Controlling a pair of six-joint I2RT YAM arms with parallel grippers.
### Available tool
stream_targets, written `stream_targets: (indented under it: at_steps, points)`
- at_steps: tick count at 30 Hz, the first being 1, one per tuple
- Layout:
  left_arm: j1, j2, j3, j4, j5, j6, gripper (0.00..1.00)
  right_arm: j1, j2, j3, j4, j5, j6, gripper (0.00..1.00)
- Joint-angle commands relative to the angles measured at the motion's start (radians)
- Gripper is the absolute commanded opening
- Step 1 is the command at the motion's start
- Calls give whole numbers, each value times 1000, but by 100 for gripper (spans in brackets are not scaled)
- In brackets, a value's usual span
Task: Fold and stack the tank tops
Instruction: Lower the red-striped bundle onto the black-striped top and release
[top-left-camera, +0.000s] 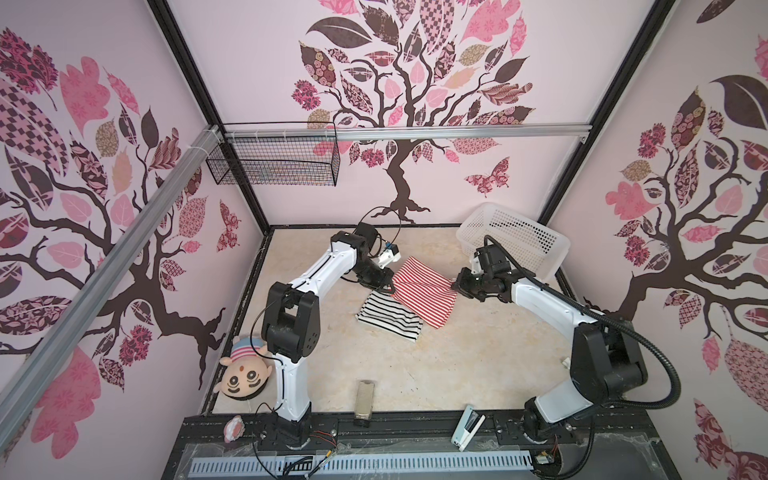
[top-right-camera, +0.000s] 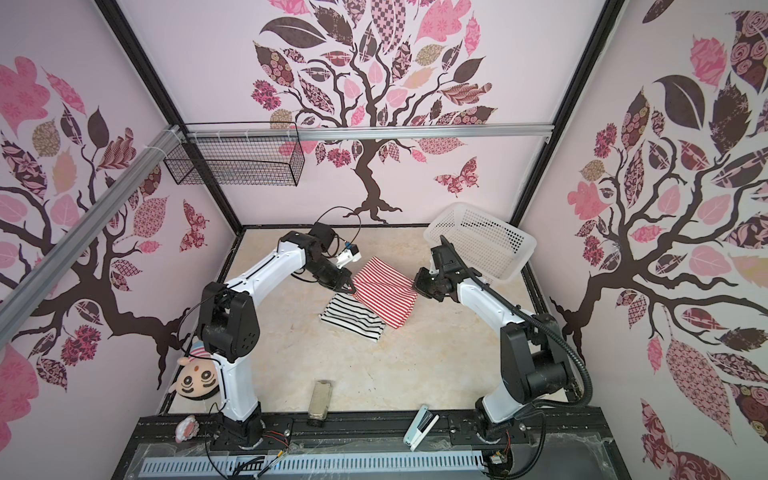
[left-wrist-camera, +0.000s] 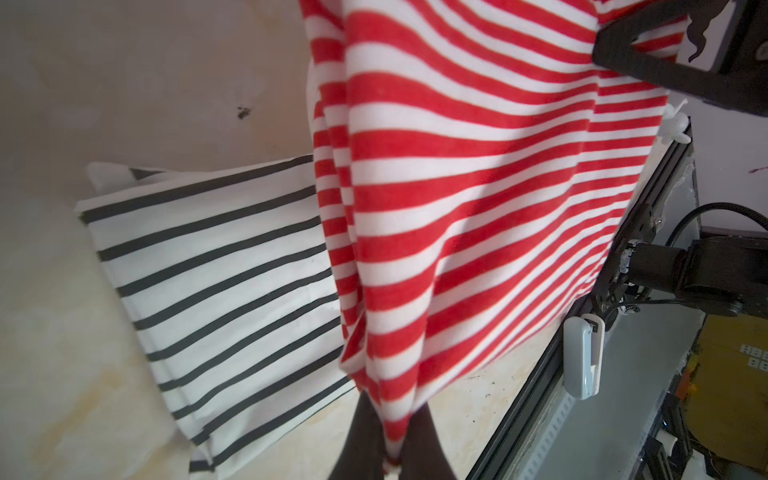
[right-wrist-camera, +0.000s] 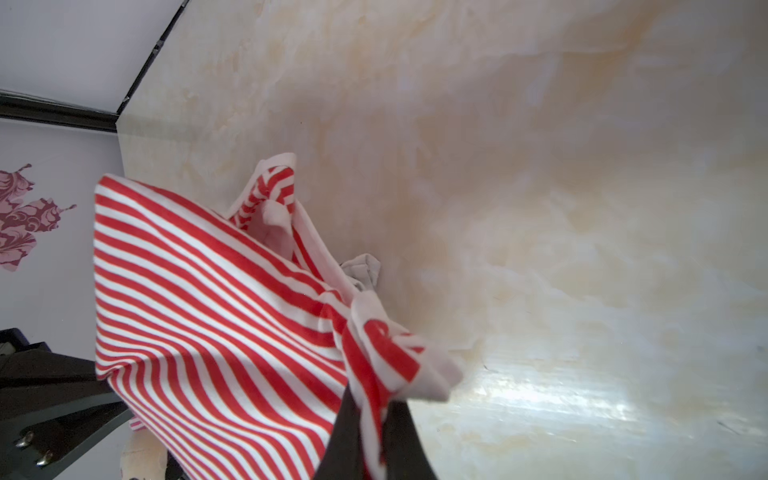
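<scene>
Left of centre in a top view, the black-and-white tank top (top-left-camera: 386, 319) is seen lying folded on the table (top-left-camera: 457, 365), its right part hidden behind the red-and-white tank top (top-left-camera: 422, 291). That garment is held stretched at mid-frame, its left corner pinched in the closed jaws of the left gripper (top-left-camera: 389, 287) and its right corner clamped likewise by the right gripper (top-left-camera: 454, 286). At the upper right of the table a white basket (top-left-camera: 515, 237) is seen, apart from both garments.

Knit red-striped top (top-left-camera: 420, 287), glossy table (top-left-camera: 457, 365)
</scene>
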Motion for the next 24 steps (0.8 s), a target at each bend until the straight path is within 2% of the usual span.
stream_targets:
  at_steps: [1, 9, 15, 24]
  points:
    - [62, -45, -66, -4, 11, 37, 7, 28, 55, 65, 14, 8, 20, 0]
    - [157, -100, -180, 17, 21, 70, 7, 93, 189, 162, 41, 0, 39, 0]
    - [162, -110, -255, 46, 21, 78, 7, 112, 244, 178, 51, 0, 44, 0]
    - [164, -116, -333, 82, 28, 78, 6, 116, 241, 135, 68, 1, 50, 0]
